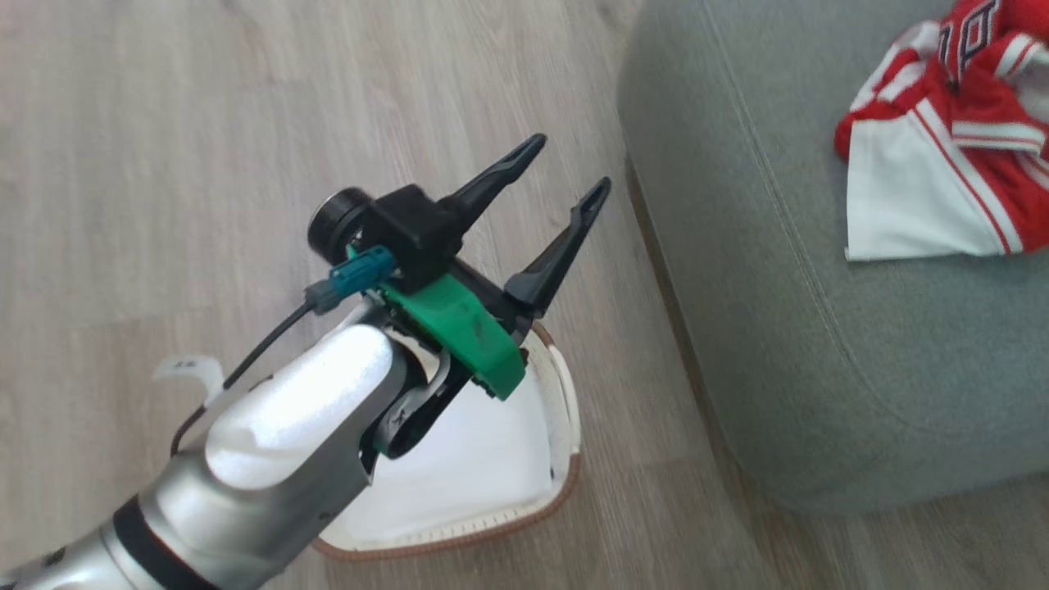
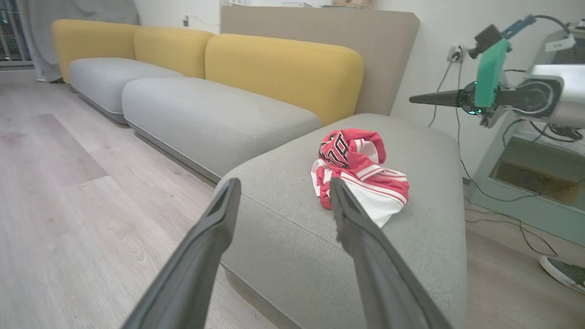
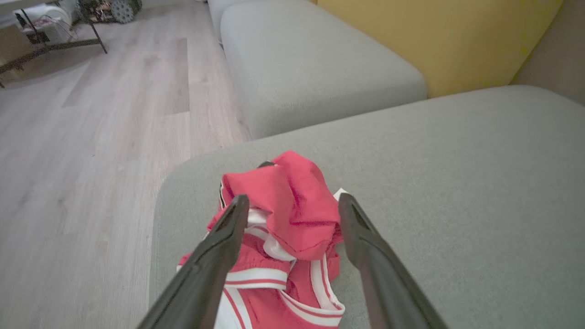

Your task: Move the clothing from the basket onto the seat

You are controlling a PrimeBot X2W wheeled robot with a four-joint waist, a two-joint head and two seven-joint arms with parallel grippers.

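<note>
We judge the task far from done: the clothing (image 1: 942,139) lies in a crumpled heap on the seat (image 1: 778,287), well apart from the basket (image 1: 565,426) on the floor (image 1: 246,123). What we see of the basket's inside is bare and pale, though our left forearm (image 1: 287,426) hides part of it. Our left claw (image 1: 571,165) hangs above the basket, fingers spread and empty, and our right claw (image 3: 293,201) is over the heap, fingers parted and gripping nothing.

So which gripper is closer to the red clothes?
Right. The right gripper hangs close above the clothing; the left gripper is farther off, over the basket.
</note>
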